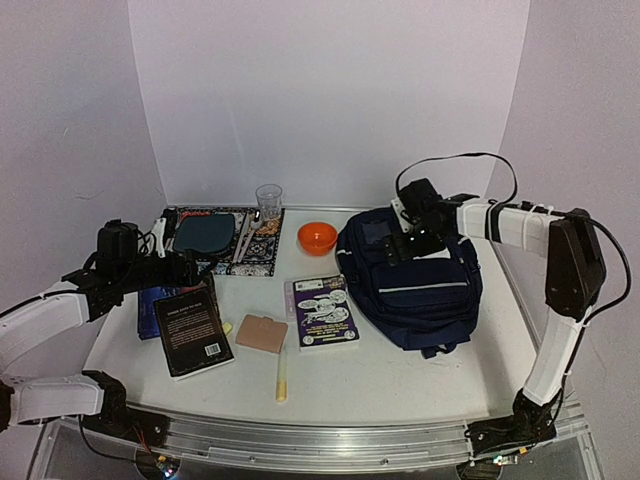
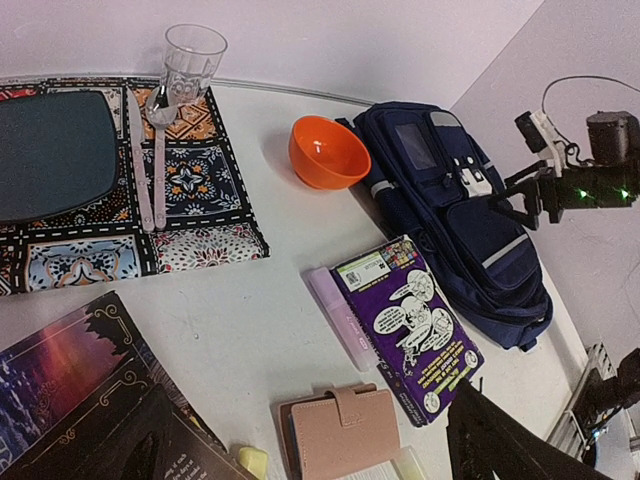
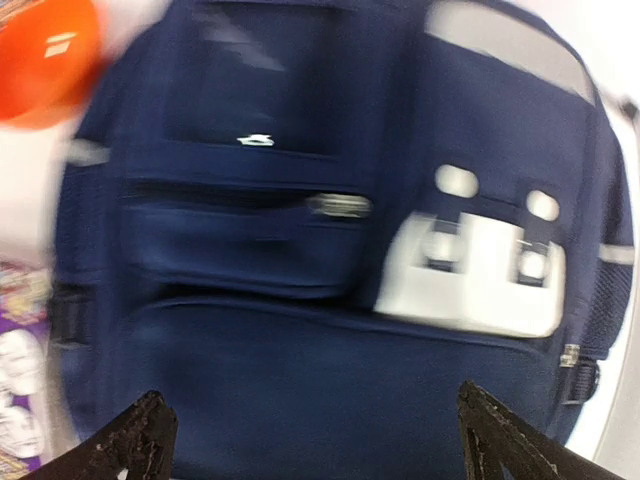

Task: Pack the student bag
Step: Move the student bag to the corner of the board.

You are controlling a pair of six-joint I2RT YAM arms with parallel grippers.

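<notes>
The student bag (image 1: 425, 295) lies flat on the right half of the table (image 1: 400, 385), front face up. It is just beside the purple comic book (image 1: 325, 311) and near the orange bowl (image 1: 317, 237). Every pocket that shows appears zipped, so treat the step in hand as opening the bag before anything goes in.

The right gripper (image 1: 398, 248) hovers over the bag's far end, its jaws spread wide with nothing between them. The right wrist view is blurred, yet a metal zip pull (image 3: 340, 205) shows on the front pocket, ahead of the fingertips (image 3: 135, 440).

1. Centre the zip pull between the jaws before you descend.
2. Close on the tab alone. Pinched fabric is likely to jam the slider.
3. Draw low and along the zip line. The bag is soft and may lift or slide if you pull upward.
4. Confirm which zip you want. The main compartment's slider cannot be made out in these views.

The left gripper (image 1: 190, 268) is likewise released and empty. It is poised above the dark book (image 1: 192, 330) at the left of the table, well apart from the bag. If the bag drags, bring this arm across to pin it. Route it above the pink wallet (image 1: 262, 332) and the comic book, not through them.
</notes>
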